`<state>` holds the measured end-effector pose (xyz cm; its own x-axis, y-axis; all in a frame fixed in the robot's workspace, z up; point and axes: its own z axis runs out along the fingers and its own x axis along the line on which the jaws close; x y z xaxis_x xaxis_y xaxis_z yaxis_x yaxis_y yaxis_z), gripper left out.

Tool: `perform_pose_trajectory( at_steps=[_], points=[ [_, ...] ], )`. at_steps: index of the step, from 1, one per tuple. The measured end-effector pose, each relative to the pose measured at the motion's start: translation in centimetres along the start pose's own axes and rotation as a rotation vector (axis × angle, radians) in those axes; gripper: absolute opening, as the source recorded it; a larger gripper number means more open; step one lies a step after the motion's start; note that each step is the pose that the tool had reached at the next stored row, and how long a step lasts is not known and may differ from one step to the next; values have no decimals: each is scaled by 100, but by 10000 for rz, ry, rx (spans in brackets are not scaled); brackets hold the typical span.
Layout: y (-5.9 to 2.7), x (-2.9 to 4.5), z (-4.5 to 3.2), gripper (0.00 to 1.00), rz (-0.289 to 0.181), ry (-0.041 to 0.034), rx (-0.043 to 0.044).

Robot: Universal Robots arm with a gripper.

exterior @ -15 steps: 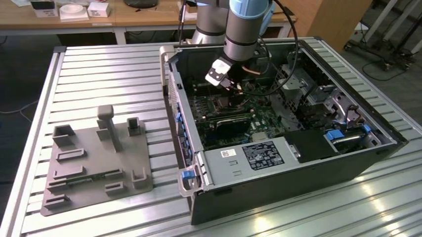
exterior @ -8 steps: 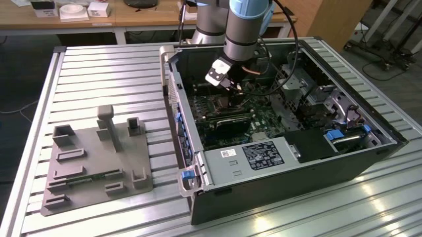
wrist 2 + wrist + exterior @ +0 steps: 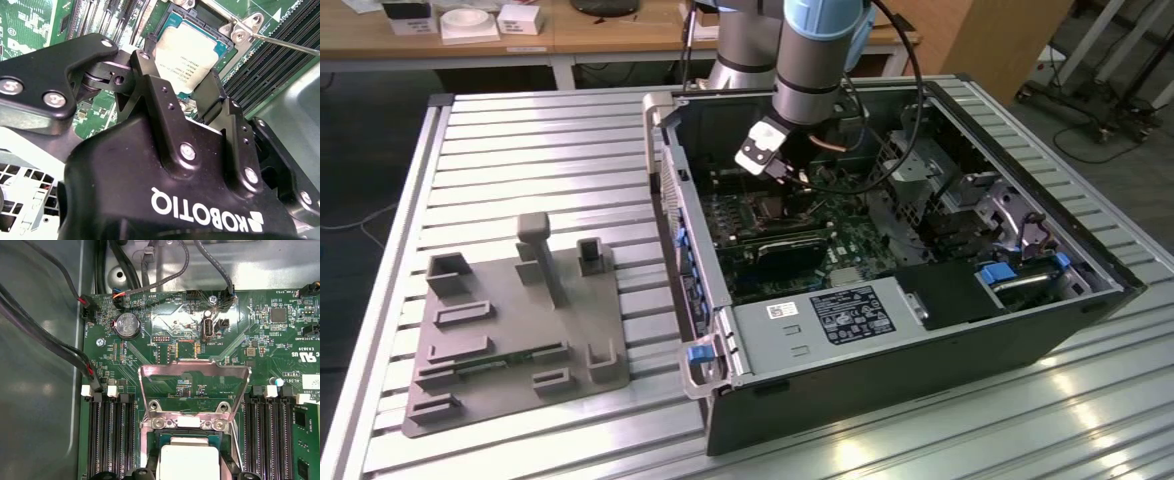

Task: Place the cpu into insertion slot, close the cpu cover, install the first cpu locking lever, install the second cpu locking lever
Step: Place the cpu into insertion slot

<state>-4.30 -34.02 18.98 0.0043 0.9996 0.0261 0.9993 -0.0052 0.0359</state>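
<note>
The cpu (image 3: 189,457), a pale silvery square, lies in the insertion slot (image 3: 165,434) on the green board, with dark socket frame showing around it (image 3: 192,47). My gripper (image 3: 180,75) straddles it, and a black finger (image 3: 146,57) stands clear of each of two opposite edges. The cpu cover (image 3: 190,413) is a silvery window frame standing open on its hinge behind the slot. In the exterior view my gripper (image 3: 778,168) reaches down into the case just above the slot (image 3: 767,208).
The open computer case (image 3: 907,330) walls the arm in. Memory slots (image 3: 112,435) flank the socket, and black cables (image 3: 45,340) run along the case wall. A thin metal lever rod (image 3: 285,44) sticks out beside the socket. A grey fixture plate (image 3: 520,330) lies on the slatted table.
</note>
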Motion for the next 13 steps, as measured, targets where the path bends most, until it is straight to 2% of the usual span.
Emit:
perform_pose_trajectory(
  at_steps=[9,10,13],
  points=[
    [2,2,6,55,-1,14,-11],
    [2,2,6,60,-1,13,-9],
    [1,2,3,60,-1,5,-3]
  ],
)
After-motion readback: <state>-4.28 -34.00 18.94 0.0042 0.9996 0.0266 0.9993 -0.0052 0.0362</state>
